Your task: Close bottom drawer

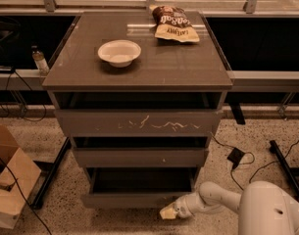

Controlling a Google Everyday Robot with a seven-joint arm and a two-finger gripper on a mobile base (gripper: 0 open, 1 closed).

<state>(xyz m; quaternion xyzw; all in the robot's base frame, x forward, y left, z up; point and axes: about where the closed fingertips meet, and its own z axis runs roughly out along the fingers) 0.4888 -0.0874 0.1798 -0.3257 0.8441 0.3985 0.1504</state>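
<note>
The bottom drawer (134,199) is the lowest of three in the grey-brown cabinet. It stands partly pulled out, its plain flat front low in the view and its dark tray interior (141,180) showing behind it. My gripper (167,212) is at the end of the white arm (212,199), low at the right. It sits against the lower right part of the drawer front.
Above are the middle drawer front (139,157) and the tall scratched top front (139,123). A white bowl (119,52) and a chip bag (174,23) lie on the cabinet top. A cardboard box (9,180) stands at left; cables (237,156) lie on the floor at right.
</note>
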